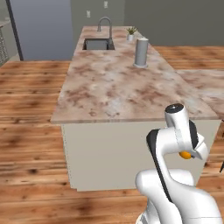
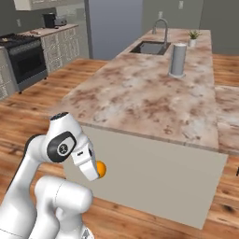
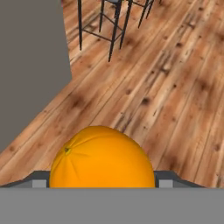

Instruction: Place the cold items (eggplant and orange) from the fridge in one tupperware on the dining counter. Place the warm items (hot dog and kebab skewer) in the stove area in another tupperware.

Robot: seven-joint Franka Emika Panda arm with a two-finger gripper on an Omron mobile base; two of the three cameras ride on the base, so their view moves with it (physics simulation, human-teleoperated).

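The orange [image 3: 102, 157] sits clamped between the jaws of the gripper [image 2: 95, 171], held low beside the grey side of the dining counter [image 1: 131, 83], above the wood floor [image 3: 175, 87], near dark stool legs [image 3: 111, 26].

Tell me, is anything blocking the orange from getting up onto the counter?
Yes. The hand holds the orange low, below the counter top, so the counter's side wall faces it. It must lift over the edge. The near part of the top looks bare; no tupperware shows there.
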